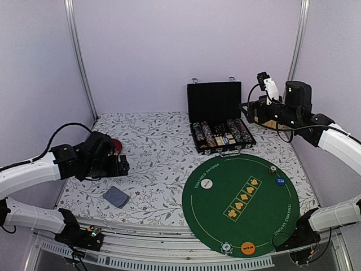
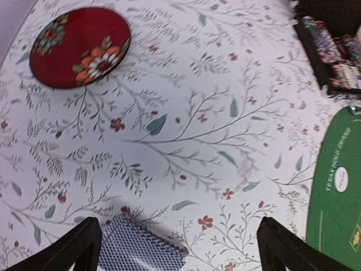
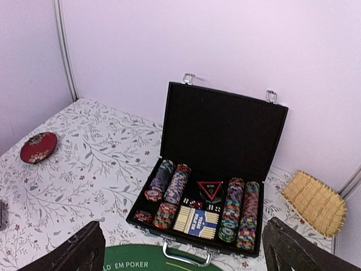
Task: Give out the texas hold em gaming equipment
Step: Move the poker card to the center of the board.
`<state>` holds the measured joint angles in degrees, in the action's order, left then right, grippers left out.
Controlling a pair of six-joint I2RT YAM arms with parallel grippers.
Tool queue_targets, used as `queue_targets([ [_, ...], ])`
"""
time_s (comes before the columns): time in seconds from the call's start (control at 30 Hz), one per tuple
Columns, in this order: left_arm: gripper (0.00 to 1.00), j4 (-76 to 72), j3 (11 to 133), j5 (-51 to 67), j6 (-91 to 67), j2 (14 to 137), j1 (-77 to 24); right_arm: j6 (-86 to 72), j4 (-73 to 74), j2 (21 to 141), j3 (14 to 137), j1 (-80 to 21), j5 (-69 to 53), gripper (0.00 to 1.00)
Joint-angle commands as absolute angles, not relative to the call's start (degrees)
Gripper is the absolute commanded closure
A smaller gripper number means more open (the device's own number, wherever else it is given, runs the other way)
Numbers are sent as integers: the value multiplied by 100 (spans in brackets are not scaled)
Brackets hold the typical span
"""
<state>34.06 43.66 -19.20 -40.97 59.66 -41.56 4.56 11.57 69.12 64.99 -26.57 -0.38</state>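
A folded blue-grey cloth lies on the floral cloth at the near left. In the left wrist view the folded cloth sits just inside my left finger. My left gripper is open and empty above the cloth. An open black case holds rows of striped poker chips, dice and a card pack. On the green mat lie a white disc, a blue disc, an orange disc and single chips. My right gripper is open and empty, raised above the table.
A red floral dish sits behind the left gripper. A woven tan basket lies at the back right, beside the case. White walls with corner posts close in the back and sides of the table.
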Motion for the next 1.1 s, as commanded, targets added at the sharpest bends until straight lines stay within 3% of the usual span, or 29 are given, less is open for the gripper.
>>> queue_targets([
  [0.0,2,4485,4306,-3069,-6459,6468,-4778,328,-144,6830,6039,-2643,-441,1],
  [0.17,2,5216,4596,-3294,-7813,7446,-4899,45,426,7130,6119,-2646,-797,1],
  [0.37,1,5097,4387,-3016,-8627,8017,-4897,-75,544,7197,5746,-2650,-1144,1],
  [0.8,2,3648,3508,-2749,-8547,7557,-4813,130,687,7445,5739,-2651,-1010,1],
  [1.07,2,3275,3509,-2567,-8358,8028,-4806,182,750,7666,5776,-2650,-1066,1],
])
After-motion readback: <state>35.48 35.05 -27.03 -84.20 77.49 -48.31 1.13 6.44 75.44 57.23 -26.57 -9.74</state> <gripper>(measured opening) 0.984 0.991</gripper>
